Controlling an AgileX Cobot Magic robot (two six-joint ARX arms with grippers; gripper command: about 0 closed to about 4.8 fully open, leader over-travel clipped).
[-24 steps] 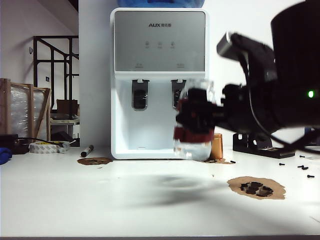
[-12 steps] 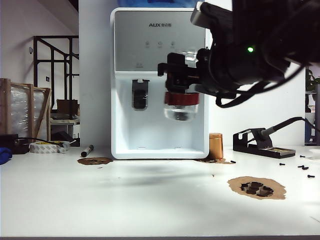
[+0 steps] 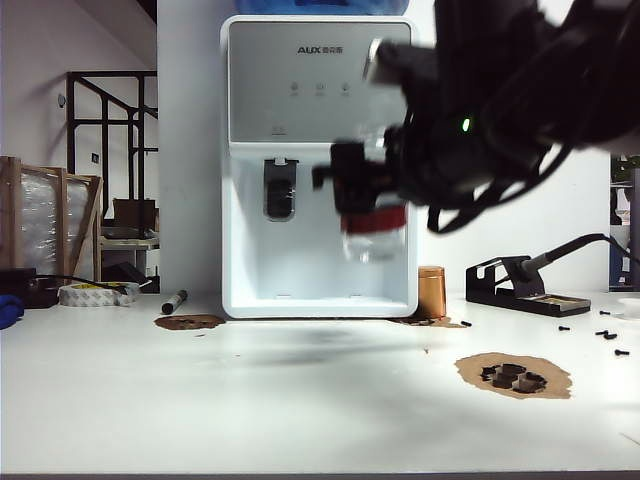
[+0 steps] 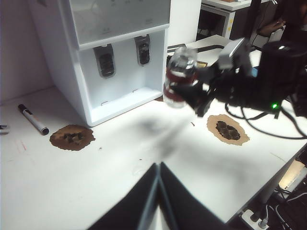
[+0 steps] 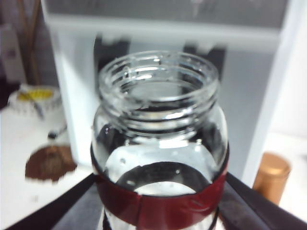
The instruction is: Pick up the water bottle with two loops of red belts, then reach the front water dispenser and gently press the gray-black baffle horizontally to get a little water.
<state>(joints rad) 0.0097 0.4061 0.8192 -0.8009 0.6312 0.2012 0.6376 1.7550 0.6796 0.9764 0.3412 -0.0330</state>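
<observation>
My right gripper is shut on the water bottle, a clear jar with red bands, and holds it upright in the air before the right half of the white water dispenser. The right wrist view shows the bottle's open mouth, with the dark fingers on either side of the red band. The gray-black baffle shows in the left wrist view beyond the bottle; the arm hides it in the exterior view. My left gripper hangs shut over the bare table, holding nothing.
A copper cylinder stands by the dispenser's right foot, and a soldering stand is further right. Brown patches with dark bits lie on the table. A marker and a tape roll lie at the left.
My right arm has lifted the bottle from near the table up to tap level and leftward toward the dispenser, then dipped slightly. The left arm has kept still.
</observation>
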